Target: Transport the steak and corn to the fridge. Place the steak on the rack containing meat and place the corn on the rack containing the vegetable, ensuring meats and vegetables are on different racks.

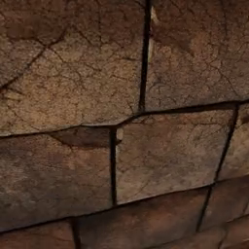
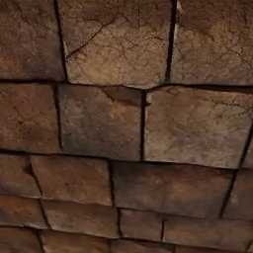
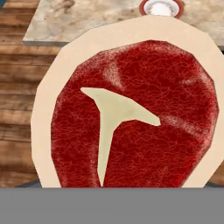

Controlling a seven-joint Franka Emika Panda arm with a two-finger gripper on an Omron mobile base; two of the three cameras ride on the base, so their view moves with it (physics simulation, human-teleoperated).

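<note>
**Steak right up at my camera, fridge yet to find**

Closest first: the steak (image 3: 131, 118) sits right up against my hand camera, red flesh with a pale T of bone and a pale fatty rim, so near that it blocks the spot where my tool's tips would rise. I can't tell from here whether the tool is clamped on it or standing apart; my read is that I'm carrying it, but that's a judgement, not a sighting.

Past the steak's top edge, a mottled stone surface (image 3: 78, 19) stretches away, with wooden planks (image 3: 17, 100) below it on the left. Far back on that surface, a small white round thing with a red rim (image 3: 161, 6), partly cut off, too little showing to name.

Both base cameras look at cracked brown stone tiles (image 1: 73, 73) with dark joints.

So I judge this as the transport leg for the steak. Next I need the fridge in sight, then the higher inner shelf with the brown meat.
</note>
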